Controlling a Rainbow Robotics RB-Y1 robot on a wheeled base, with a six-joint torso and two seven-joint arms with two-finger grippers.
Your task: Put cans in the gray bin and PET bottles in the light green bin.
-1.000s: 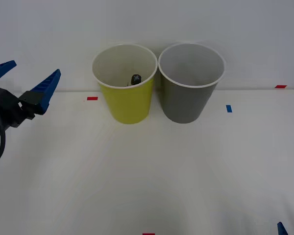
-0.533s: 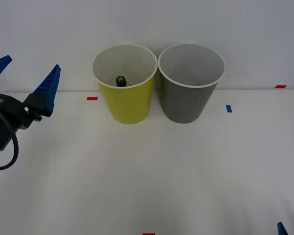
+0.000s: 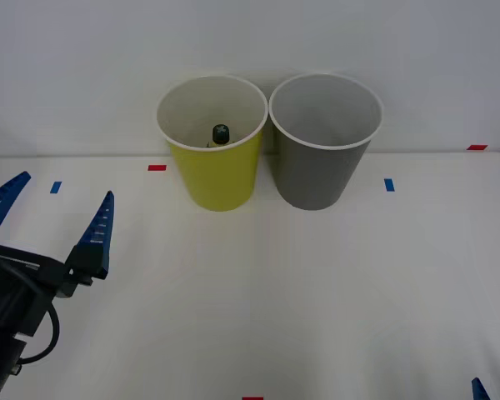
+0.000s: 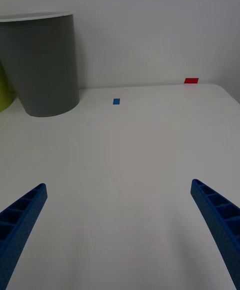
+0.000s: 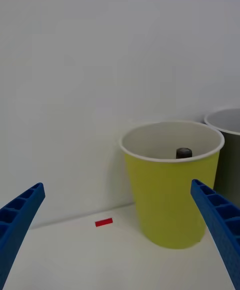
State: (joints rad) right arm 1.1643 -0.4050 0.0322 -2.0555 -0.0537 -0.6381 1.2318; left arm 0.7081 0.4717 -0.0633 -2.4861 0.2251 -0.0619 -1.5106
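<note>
PET bottle (image 3: 221, 133) w/ black cap upright in light green bin (image 3: 219, 179).

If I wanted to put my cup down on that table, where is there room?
Nearly anywhere: the white table lies bare in front of the light green bin and the gray bin, out to its right side. It is crowded only at the back, where the bins touch, and front left, where the open left gripper hangs.

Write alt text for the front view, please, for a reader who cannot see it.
Two tall bins stand side by side at the back of a white table: the light green bin, with a bottle's black cap showing inside, and the gray bin. The open left gripper hovers near the table's front left.
</note>
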